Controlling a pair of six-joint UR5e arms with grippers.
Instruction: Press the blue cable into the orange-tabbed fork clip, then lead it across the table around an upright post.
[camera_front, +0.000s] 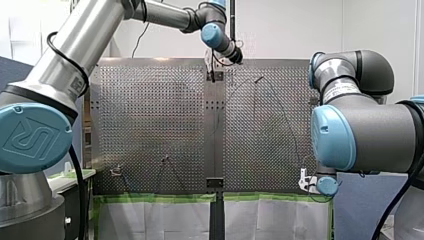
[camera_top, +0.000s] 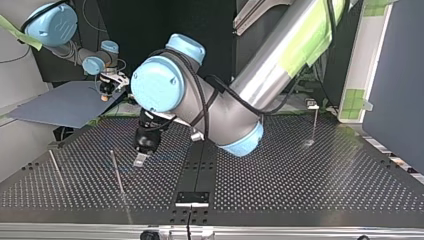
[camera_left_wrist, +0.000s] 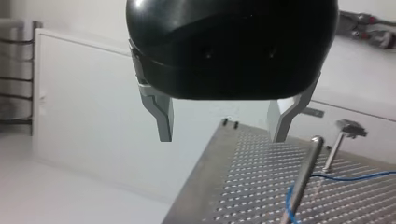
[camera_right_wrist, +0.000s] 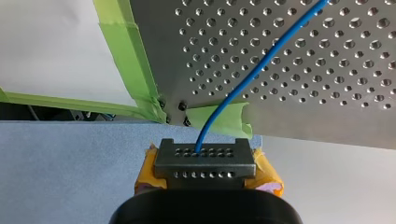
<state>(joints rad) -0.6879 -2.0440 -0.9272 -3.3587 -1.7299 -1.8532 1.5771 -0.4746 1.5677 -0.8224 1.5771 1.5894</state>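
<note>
Because my right jaws pinch the blue cable (camera_right_wrist: 243, 79) close to its end, just off the desk's (camera_right_wrist: 327, 70) taped corner, a sideways pull risks dragging the thin wire out from between the yellow pads (camera_right_wrist: 268, 170), or kinking it where it leaves them. Where the cable lies over the drilled steel, it could also catch on the curled green tape (camera_right_wrist: 229, 119) it crosses.

My left jaws hang wide and empty at the front view's far edge, near an upright post (camera_left_wrist: 303, 182). A careless descent there could knock that slender rod or trap the bend of cable at its base. I cannot tell whether the cable wraps the post or only passes it. I also cannot make out the orange-tabbed fork clip, so I judge the seating unconfirmed.

The cable is a smooth, round, pliant blue strand. The desk is matte grey metal, evenly perforated. The post is thin, polished and round-topped. The left fingers (camera_left_wrist: 161, 116) are flat grey metal with angled tips.
</note>
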